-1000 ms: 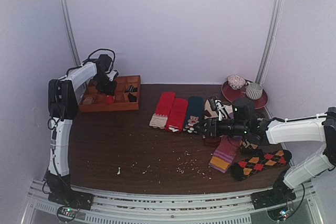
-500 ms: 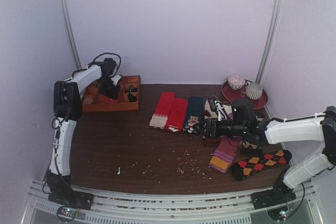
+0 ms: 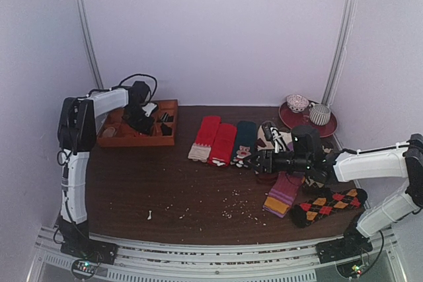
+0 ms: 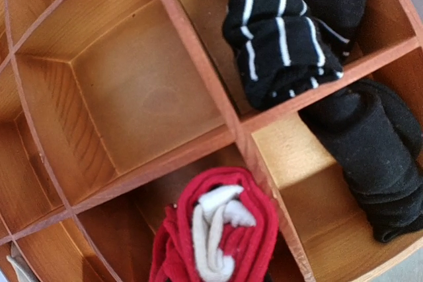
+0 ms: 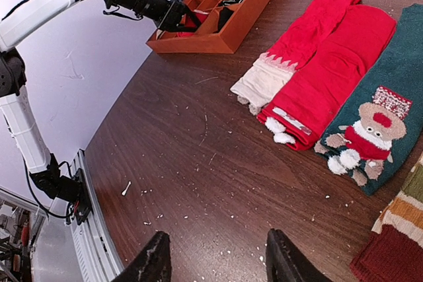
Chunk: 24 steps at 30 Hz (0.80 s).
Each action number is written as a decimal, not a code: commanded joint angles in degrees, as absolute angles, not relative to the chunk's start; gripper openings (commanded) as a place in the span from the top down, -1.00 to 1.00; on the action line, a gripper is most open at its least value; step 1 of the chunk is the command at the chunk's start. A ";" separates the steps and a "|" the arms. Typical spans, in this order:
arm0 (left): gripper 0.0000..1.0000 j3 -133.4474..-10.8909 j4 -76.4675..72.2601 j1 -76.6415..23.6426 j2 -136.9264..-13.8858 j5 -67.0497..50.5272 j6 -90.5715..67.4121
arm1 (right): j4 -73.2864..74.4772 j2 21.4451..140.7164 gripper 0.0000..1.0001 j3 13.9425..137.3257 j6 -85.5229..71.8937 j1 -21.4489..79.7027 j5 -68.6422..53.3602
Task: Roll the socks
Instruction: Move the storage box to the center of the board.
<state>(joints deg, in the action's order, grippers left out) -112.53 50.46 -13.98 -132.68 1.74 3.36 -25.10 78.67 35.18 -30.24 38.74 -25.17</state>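
The dark wooden table [image 3: 165, 183], strewn with pale crumbs [image 3: 231, 212], carries a divided wooden tray [image 3: 132, 141] at far left, two red socks [image 3: 206, 138], a teal sock [image 3: 246, 138], a purple sock [image 3: 284, 193], an argyle sock [image 3: 330, 204] and a red plate [image 3: 327, 127] at far right.

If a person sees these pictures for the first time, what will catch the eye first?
The eye goes first to the rolled red socks, cream at the core, low in the left wrist view over the wooden tray, near a striped black bundle. Then the row at mid-table: flat red socks and a green sock with a bear figure, ahead of the open right gripper.
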 commanded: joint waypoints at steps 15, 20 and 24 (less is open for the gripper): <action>1.00 -122.41 61.60 -19.31 -126.77 8.48 -1.45 | -27.44 79.38 0.02 33.76 -30.71 38.40 -25.54; 1.00 -120.93 61.16 -20.21 -125.42 5.61 -2.13 | -28.36 80.04 0.02 33.46 -31.23 38.40 -25.90; 1.00 -110.56 52.61 -20.09 -121.33 -0.63 -2.76 | -28.61 80.16 0.02 33.16 -31.42 38.43 -26.23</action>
<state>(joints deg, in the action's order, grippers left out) -118.65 58.11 -19.66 -126.26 5.45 -1.37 -26.85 79.59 34.11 -30.50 38.74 -25.21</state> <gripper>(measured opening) 0.107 0.490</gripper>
